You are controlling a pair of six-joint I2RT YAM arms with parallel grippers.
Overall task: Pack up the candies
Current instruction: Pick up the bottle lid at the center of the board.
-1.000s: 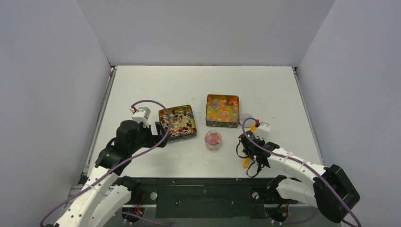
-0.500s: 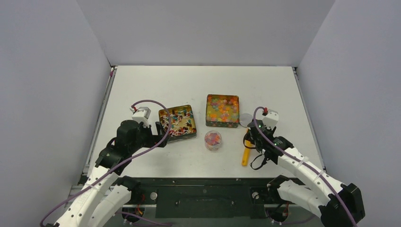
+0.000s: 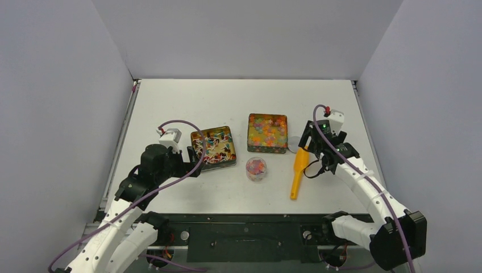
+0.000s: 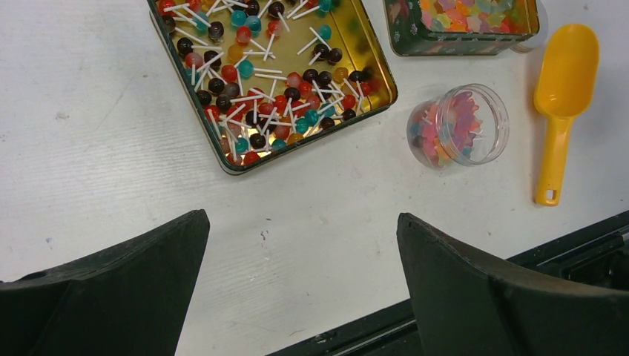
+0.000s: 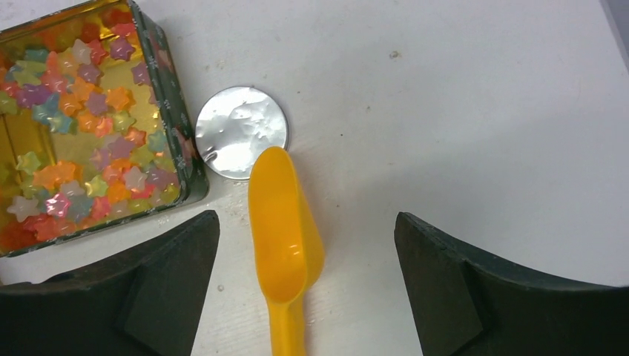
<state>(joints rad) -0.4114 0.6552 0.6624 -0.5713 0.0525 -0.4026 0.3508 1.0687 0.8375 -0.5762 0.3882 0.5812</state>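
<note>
Star-shaped candies in orange, pink, yellow and green are filling a square gold-lined tin near the middle of the white desk. More of the same stars are sitting in a small clear jar that is standing open just in front of that tin. To the left, a second tin is holding lollipops with red, blue and dark heads and thin white sticks, lying in a jumble. A round silver lid is lying flat against the star tin's right side. A yellow scoop is lying on the desk, its bowl tip reaching over the lid's near edge and its handle pointing toward the robot. The right jaws are hovering spread wide above the scoop's bowl, gripping nothing. The left jaws are hanging wide apart and empty over bare desk by the lollipop tin's near left corner.
</note>
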